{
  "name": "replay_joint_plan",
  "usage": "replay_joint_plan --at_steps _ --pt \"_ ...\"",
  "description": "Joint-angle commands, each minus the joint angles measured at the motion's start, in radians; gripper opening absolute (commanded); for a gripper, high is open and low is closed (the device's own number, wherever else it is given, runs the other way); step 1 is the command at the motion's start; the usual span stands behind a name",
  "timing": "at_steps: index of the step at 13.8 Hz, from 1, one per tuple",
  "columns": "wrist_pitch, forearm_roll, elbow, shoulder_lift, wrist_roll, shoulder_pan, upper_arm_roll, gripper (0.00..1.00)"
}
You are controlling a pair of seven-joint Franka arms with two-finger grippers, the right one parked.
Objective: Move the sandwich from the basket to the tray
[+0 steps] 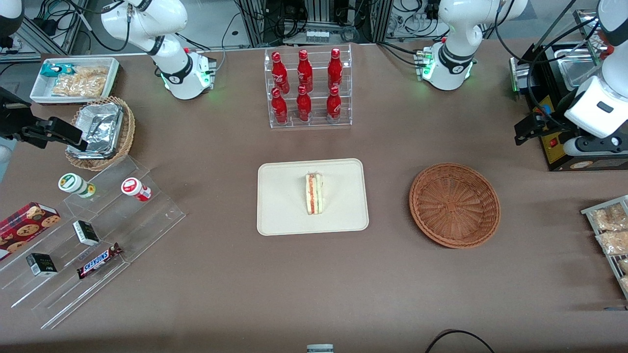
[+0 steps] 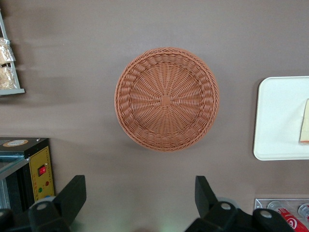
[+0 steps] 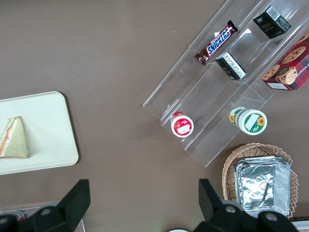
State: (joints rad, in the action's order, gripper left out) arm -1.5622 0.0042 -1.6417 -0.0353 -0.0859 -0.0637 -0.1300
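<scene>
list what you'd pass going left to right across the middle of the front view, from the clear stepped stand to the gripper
Clear stepped stand → tray with the sandwich on it → basket, empty → gripper, open, up at the working arm's end of the table.

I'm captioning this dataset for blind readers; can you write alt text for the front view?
A sandwich lies on a cream tray at the table's center, beside an empty brown wicker basket. The left arm's gripper hangs open toward the working arm's end of the table.
</scene>
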Motion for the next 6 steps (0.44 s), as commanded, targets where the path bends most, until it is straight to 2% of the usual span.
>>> replay_joint_plan --at_steps 1,6 --pt "0.007 -0.009 0.052 0.023 -0.030 -0.011 -0.006 1.00" --pt "0.016 -0.004 0.042 0.020 -0.015 -0.015 0.006 1.00"
